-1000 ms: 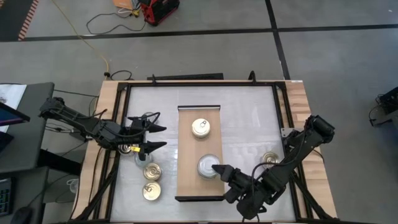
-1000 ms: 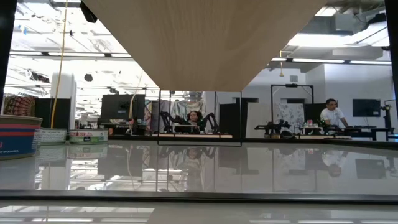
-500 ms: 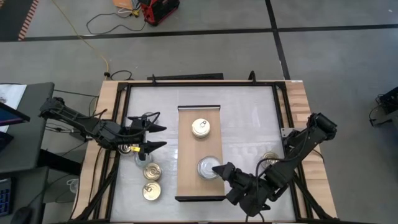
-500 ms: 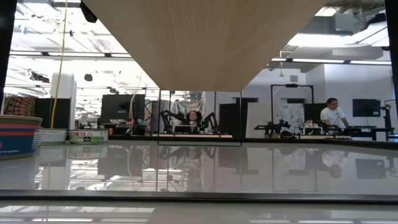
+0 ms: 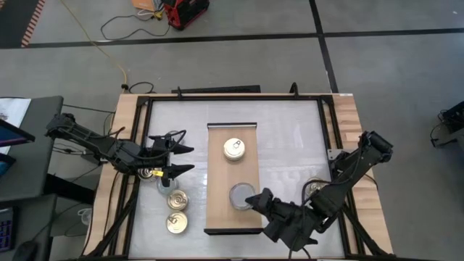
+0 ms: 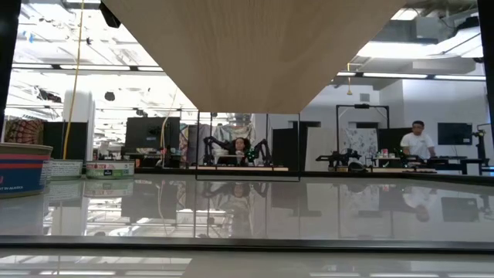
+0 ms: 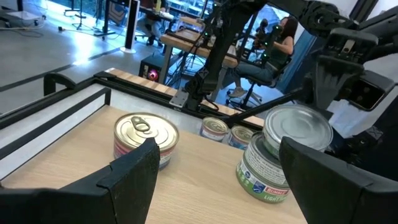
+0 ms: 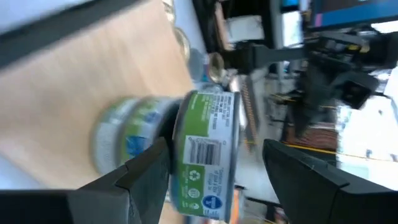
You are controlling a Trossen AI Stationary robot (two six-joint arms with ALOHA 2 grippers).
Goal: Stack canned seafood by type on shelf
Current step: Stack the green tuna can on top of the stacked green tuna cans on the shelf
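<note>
silver-lidded green tins [image 5: 241,196] sit stacked low on the wooden shelf [image 5: 217,217], apart from the gold-lidded tin [image 5: 233,149]; right pincer [image 5: 259,201] has the top one between its fingers, left pincer [image 5: 181,159] open at frame left.

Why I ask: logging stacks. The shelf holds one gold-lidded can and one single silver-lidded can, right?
No: the silver-lidded can sits atop a second can, as the left wrist view shows. The gold-lidded can on the shelf is single.
</note>
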